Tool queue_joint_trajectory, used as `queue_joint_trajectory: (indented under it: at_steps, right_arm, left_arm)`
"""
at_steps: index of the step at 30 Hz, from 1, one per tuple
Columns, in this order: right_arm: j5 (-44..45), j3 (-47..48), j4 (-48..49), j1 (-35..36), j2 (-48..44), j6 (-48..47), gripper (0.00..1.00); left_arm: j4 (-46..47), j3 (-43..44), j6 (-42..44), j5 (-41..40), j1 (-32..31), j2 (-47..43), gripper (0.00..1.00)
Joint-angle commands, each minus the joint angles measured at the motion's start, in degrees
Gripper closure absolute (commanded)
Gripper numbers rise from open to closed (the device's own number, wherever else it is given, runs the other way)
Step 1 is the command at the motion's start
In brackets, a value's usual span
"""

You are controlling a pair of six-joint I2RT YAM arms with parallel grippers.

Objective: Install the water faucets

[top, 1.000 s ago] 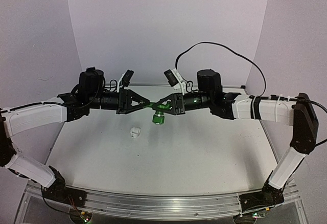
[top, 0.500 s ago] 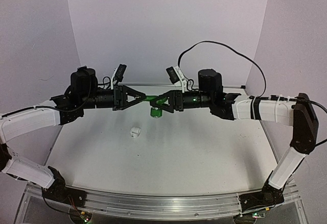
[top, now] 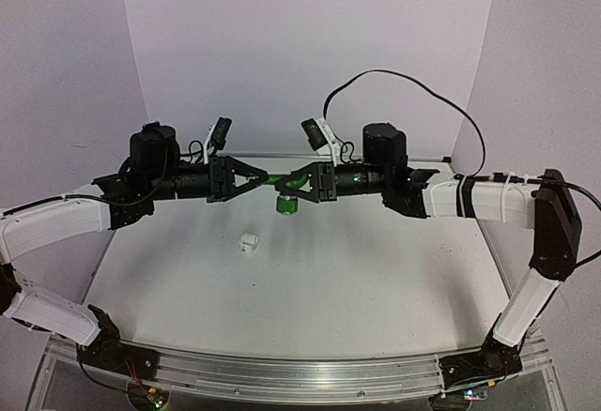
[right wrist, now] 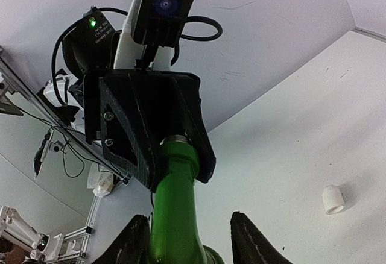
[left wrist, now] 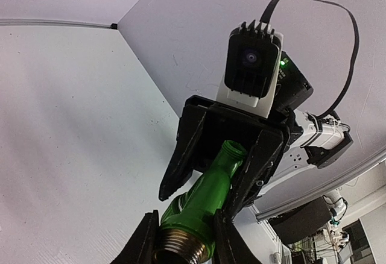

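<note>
The green water faucet (top: 285,205) hangs in mid-air above the back of the table, between the two grippers. My left gripper (top: 267,178) is shut on its threaded metal end (left wrist: 181,249), seen close in the left wrist view, where the green stem (left wrist: 212,185) points away. My right gripper (top: 285,186) faces it from the other side, open. Its fingers straddle the stem (right wrist: 175,216), which lies against one finger (right wrist: 136,240), with a gap to the other finger (right wrist: 247,240). The small white fitting (top: 248,242) lies loose on the table, also visible in the right wrist view as the white fitting (right wrist: 333,199).
The white table (top: 376,270) is walled by pale purple panels at the back and sides. A black cable (top: 404,81) loops above the right arm. An aluminium rail (top: 282,373) with both arm bases runs along the near edge.
The right gripper has let go of the faucet stem and now stands open round it. The left arm has shifted left and up slightly, carrying the faucet.
</note>
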Motion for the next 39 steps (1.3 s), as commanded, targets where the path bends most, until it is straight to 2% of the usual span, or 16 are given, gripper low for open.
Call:
queue_joint_trajectory:
  at_steps: [1, 4, 10, 12, 13, 15, 18, 19, 20, 22, 24, 25, 27, 33, 36, 39]
  right_arm:
    - [-2.8, 2.2, 5.2, 0.1, 1.1, 1.1, 0.70]
    - [-3.8, 3.0, 5.6, 0.4, 2.0, 1.5, 0.63]
    - [-4.4, 2.8, 5.7, 0.5, 2.3, 1.4, 0.67]
    - [-4.5, 2.8, 5.7, 0.5, 2.4, 1.2, 0.76]
    - [-4.1, 2.6, 5.7, 0.5, 2.2, 1.0, 0.86]
    - [-2.5, 2.2, 5.7, 0.6, 1.7, 0.9, 1.00]
    - [2.1, 0.7, 5.3, 0.6, 0.3, 0.8, 1.00]
    - [3.9, 0.0, 4.5, 0.5, -0.5, 0.0, 1.00]
    - [6.5, -0.8, 3.7, 0.5, -1.2, -0.9, 1.00]
    - [11.8, -2.0, 0.5, 0.5, -2.8, -3.3, 1.00]
    - [17.3, -2.8, -3.4, 0.5, -4.2, -6.4, 1.00]
    - [20.4, -3.3, -5.5, 0.5, -5.0, -7.9, 1.00]
    - [26.3, -3.9, -9.6, 0.5, -6.2, -10.7, 1.00]
    - [41.8, -4.1, -22.1, 0.5, -8.3, -18.7, 1.00]
    - [48.1, -6.3, -23.8, 0.5, -10.6, -20.5, 1.00]
    - [52.8, -8.2, -23.9, 0.5, -12.7, -20.9, 1.00]
  left_arm:
    - [3.6, 0.1, 0.9, -1.2, -0.1, -2.2, 1.00]
    - [3.6, 0.4, 1.1, -1.6, -0.1, -2.3, 1.00]
    - [3.6, -0.2, 0.6, -2.5, -0.1, -2.6, 1.00]
    - [3.6, -0.3, 0.4, -2.7, -0.1, -2.8, 1.00]
    - [3.6, -0.2, 0.4, -2.5, -0.1, -2.8, 1.00]
    - [3.6, -0.2, 0.3, -2.2, -0.1, -2.8, 1.00]
    - [3.5, -0.4, 0.6, -2.9, -0.1, -2.7, 0.98]
    - [3.4, -0.6, 0.5, -3.3, 0.0, -2.8, 0.90]
    - [3.1, -0.7, 0.5, -3.7, 0.0, -2.9, 0.78]
    - [2.4, -1.0, 0.6, -4.5, 0.0, -3.3, 0.44]
    - [0.6, -1.0, 1.2, -5.9, 0.0, -4.1, 0.26]
    - [-0.7, -1.1, 1.6, -7.0, 0.0, -4.6, 0.21]
    - [-3.5, -1.2, 2.6, -9.7, 0.0, -5.6, 0.15]
    - [-16.2, -1.3, 4.8, -27.8, 0.0, -7.8, 0.11]
    - [-18.3, -2.8, 6.4, -33.3, 0.0, -8.5, 0.09]
    - [-25.2, -0.9, 6.0, -38.6, 0.1, -6.5, 0.06]
